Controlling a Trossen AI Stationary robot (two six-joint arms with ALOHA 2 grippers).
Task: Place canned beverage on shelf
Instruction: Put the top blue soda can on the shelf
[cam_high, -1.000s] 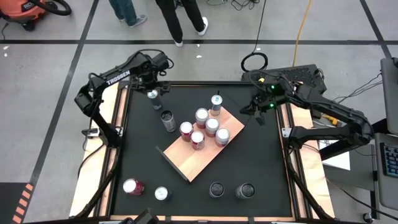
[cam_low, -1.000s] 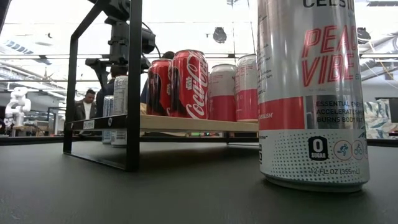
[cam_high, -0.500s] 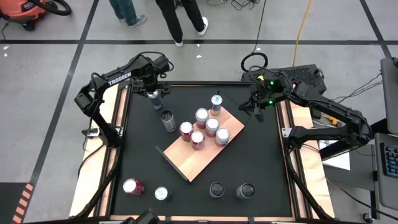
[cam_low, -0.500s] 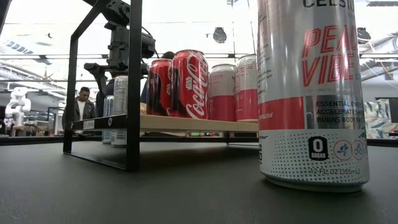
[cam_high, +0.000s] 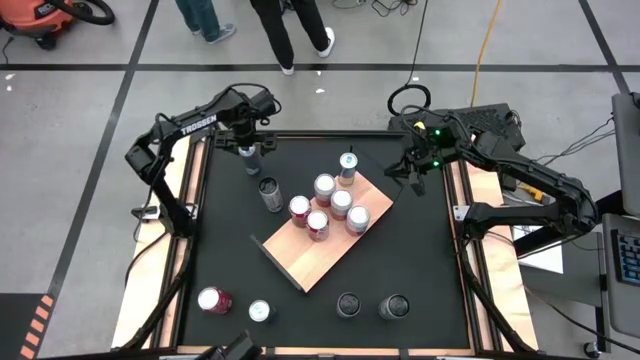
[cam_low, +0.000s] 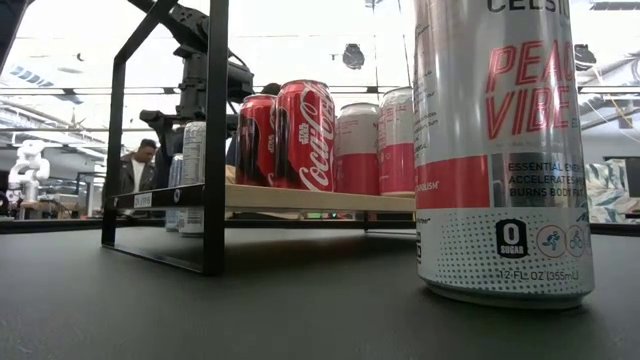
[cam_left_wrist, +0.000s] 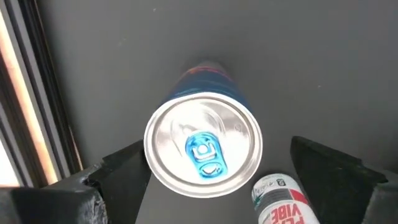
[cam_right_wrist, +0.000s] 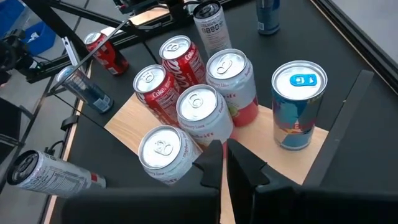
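Now your left tool (cam_high: 247, 150) has drawn back toward the worktop's (cam_high: 420, 260) far left corner and hangs directly over the upright blue can (cam_left_wrist: 203, 144), fingers apart either side of it, not yet gripping. That lines you up for a descent. Your right tool (cam_right_wrist: 224, 163) waits with fingers together beside the shelf (cam_high: 320, 255), where six cans stand.

Glossy metal cans (cam_right_wrist: 197, 112), matt wooden shelf (cam_high: 322, 257)
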